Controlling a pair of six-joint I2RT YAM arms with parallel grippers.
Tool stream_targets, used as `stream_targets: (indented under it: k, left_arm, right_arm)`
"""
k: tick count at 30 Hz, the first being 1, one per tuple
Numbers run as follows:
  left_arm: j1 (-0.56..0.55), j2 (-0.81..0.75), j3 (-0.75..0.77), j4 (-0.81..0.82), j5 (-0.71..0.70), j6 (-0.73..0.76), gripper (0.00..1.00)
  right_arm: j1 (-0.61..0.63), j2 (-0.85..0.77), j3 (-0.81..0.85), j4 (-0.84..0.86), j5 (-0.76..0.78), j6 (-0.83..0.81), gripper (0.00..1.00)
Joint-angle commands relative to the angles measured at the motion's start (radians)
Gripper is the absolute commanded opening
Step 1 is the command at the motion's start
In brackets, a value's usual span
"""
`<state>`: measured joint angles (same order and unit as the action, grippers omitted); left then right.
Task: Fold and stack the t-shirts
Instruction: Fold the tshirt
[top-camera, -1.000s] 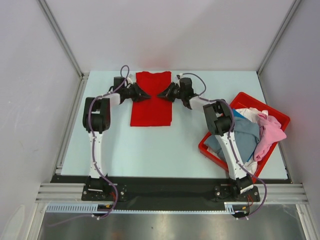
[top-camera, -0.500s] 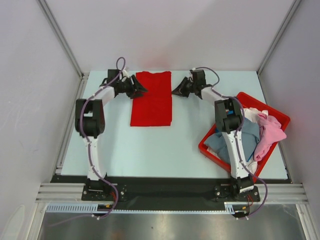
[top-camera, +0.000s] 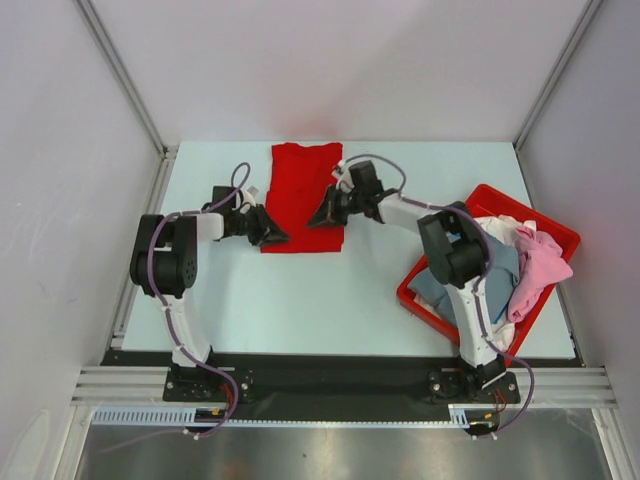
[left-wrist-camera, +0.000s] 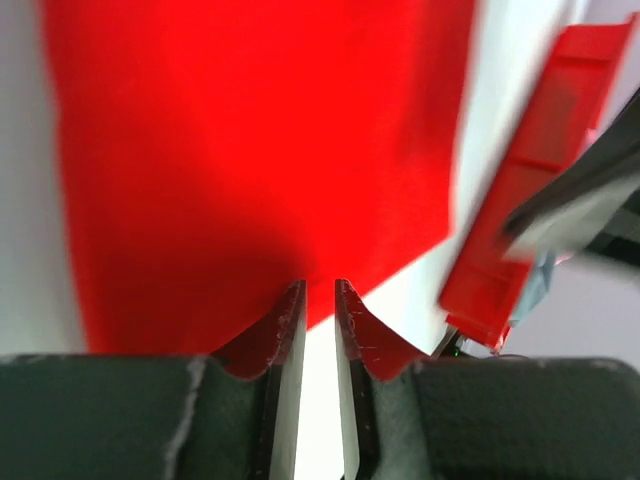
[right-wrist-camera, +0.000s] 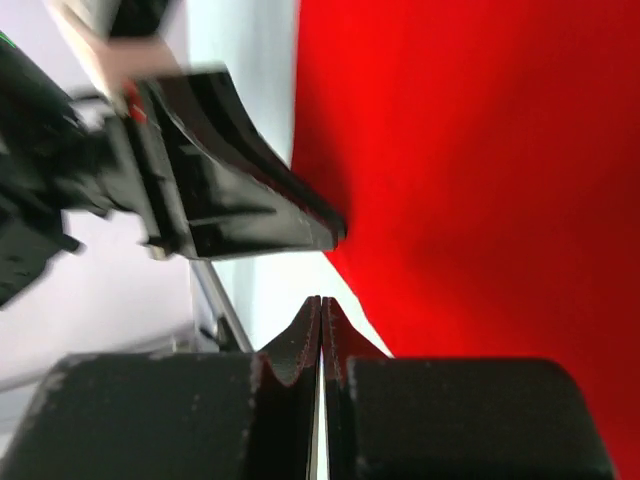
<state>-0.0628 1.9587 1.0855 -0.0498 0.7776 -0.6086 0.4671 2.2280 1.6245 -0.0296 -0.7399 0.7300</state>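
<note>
A bright red t-shirt (top-camera: 303, 195) lies flat on the table, folded into a long rectangle. My left gripper (top-camera: 280, 238) is at its near left corner, low over the table. In the left wrist view (left-wrist-camera: 318, 300) the jaws stand a narrow gap apart with nothing between them, and the red shirt (left-wrist-camera: 260, 150) lies just ahead. My right gripper (top-camera: 314, 217) is over the shirt's near right part. In the right wrist view (right-wrist-camera: 321, 310) it is shut and empty beside the red shirt (right-wrist-camera: 480, 170). Grey-blue (top-camera: 495, 275), pink (top-camera: 540, 268) and white (top-camera: 498, 230) shirts lie heaped in the bin.
The red plastic bin (top-camera: 530, 205) stands at the table's right side, tilted, and also shows in the left wrist view (left-wrist-camera: 540, 180). The left gripper's black body (right-wrist-camera: 230, 200) shows close by in the right wrist view. Grey walls enclose the table on three sides.
Both grippers have moved from beside the shirt's far part toward its near end. The left is now at the near left corner and the right over the near right part. The shirt has not moved.
</note>
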Motion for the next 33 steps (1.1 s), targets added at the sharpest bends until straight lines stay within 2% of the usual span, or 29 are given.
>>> stream_targets:
  k: [1,8,15,18,23,28,30,31,32,33]
  left_arm:
    - [0.003,0.0,0.001,0.004,-0.011,0.046,0.22]
    - [0.011,0.04,-0.022,-0.038,-0.066,0.079,0.2]
    - [0.05,0.034,-0.093,-0.025,-0.06,0.084,0.18]
    - [0.054,0.013,-0.09,-0.032,-0.022,0.09,0.21]
    - [0.054,-0.099,-0.085,-0.079,0.0,0.089,0.27]
    - [0.055,-0.227,-0.058,-0.203,-0.067,0.144,0.35]
    - [0.055,-0.277,-0.053,-0.257,-0.104,0.176,0.44]
    - [0.054,-0.291,-0.055,-0.274,-0.145,0.187,0.48]
    - [0.055,-0.305,-0.064,-0.297,-0.164,0.197,0.54]
    - [0.055,-0.311,-0.071,-0.304,-0.178,0.198,0.56]
  right_arm:
    - [0.033,0.077,-0.023,0.097,-0.082,0.065,0.01]
    - [0.013,0.081,-0.097,0.094,-0.111,0.039,0.0]
    - [-0.088,0.024,-0.239,0.031,-0.121,-0.072,0.0]
    - [-0.119,0.003,-0.244,-0.1,-0.105,-0.163,0.0]
    - [-0.13,-0.063,-0.242,-0.292,0.013,-0.314,0.0]
    - [-0.131,-0.195,-0.244,-0.458,0.172,-0.447,0.03]
    - [-0.13,-0.228,-0.253,-0.481,0.192,-0.451,0.14]
    - [-0.13,-0.252,-0.273,-0.477,0.191,-0.423,0.23]
    - [-0.127,-0.261,-0.287,-0.446,0.185,-0.402,0.39]
    - [-0.124,-0.269,-0.307,-0.422,0.174,-0.37,0.43]
